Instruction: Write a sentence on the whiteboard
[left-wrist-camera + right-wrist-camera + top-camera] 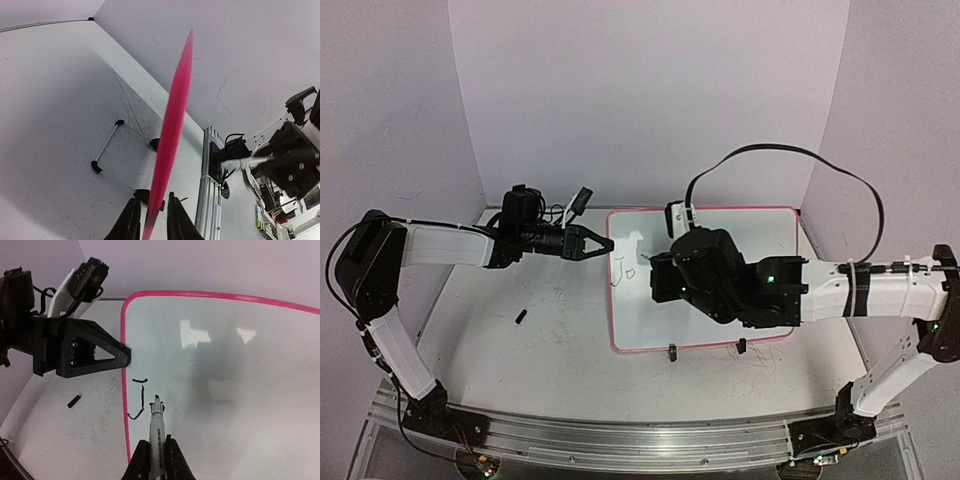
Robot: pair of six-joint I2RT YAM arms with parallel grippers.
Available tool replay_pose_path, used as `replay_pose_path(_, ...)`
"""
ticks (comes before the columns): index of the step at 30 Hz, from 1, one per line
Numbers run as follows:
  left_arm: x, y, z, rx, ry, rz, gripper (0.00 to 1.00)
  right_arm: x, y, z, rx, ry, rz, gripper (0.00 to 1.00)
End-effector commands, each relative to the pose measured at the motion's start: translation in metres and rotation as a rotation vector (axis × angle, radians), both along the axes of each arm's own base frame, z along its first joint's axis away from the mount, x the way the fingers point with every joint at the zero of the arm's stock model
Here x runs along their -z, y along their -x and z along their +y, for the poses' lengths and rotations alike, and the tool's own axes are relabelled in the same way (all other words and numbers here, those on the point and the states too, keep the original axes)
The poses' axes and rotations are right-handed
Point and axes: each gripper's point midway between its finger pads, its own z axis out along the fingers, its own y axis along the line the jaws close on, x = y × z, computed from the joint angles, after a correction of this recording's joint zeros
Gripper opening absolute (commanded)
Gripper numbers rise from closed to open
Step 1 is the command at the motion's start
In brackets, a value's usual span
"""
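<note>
Reaching in low from the left with the left gripper (604, 244), straddling the pink left edge of the whiteboard (645, 320) with both fingers (131, 220). Set only narrowly apart, one to each side of the border; impossible to tell from the wrist view whether pressing on that edge or standing just clear of it.

Below and left of that, on the scuffed grey table (560, 340): a small black cap (521, 317) (or something much like one), well apart from the board.

Propped up on a wire stand at centre-right of the table, between the two arms: the whiteboard itself, long sides running left to right, with two black clips (672, 351) on the near edge. Marked close to the left border with a few black strokes (626, 266), a hooked "J" shape, with a fainter small mark at its right in the overhead view.

Leaning over the middle of the board from the right with the right gripper (156, 452), closed tight on a marker (157, 425). Tip aimed forward and down at the white surface just beside the strokes; hard to say whether touching.

Trailing in a high loop above the right arm (880, 285): a black cable (840, 175).
</note>
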Motion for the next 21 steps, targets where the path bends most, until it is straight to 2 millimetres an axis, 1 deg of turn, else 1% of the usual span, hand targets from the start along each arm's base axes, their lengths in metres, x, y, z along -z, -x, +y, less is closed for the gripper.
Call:
replay_pose_path(1,-0.025,0.006,-0.001,0.007,0.039,0.007,0.35,-0.007,-0.002,-0.017,0.034,-0.039,-0.008,0.0)
replay_pose_path(4,-0.026,0.003,-0.001,-0.004,0.043,0.036,0.47,-0.007,-0.002,-0.014,0.023,-0.028,-0.018,0.0)
replay_pose_path(6,-0.024,0.002,-0.003,0.004,0.044,0.06,0.5,-0.005,-0.003,-0.012,0.016,-0.016,-0.022,0.0)
replay_pose_path(8,-0.02,0.0,-0.004,0.006,0.041,0.077,0.5,-0.003,-0.003,-0.008,0.002,-0.012,-0.022,0.0)
replay_pose_path(12,-0.017,-0.001,-0.008,0.029,0.043,0.086,0.45,-0.001,-0.002,-0.003,-0.022,-0.007,-0.026,0.0)
replay_pose_path(19,-0.014,-0.012,-0.015,0.045,0.045,0.085,0.29,0.007,-0.001,0.006,-0.057,0.018,-0.02,0.0)
replay_pose_path(21,-0.017,-0.013,-0.015,0.044,0.046,0.066,0.25,0.009,-0.002,0.007,-0.058,0.022,-0.018,0.0)
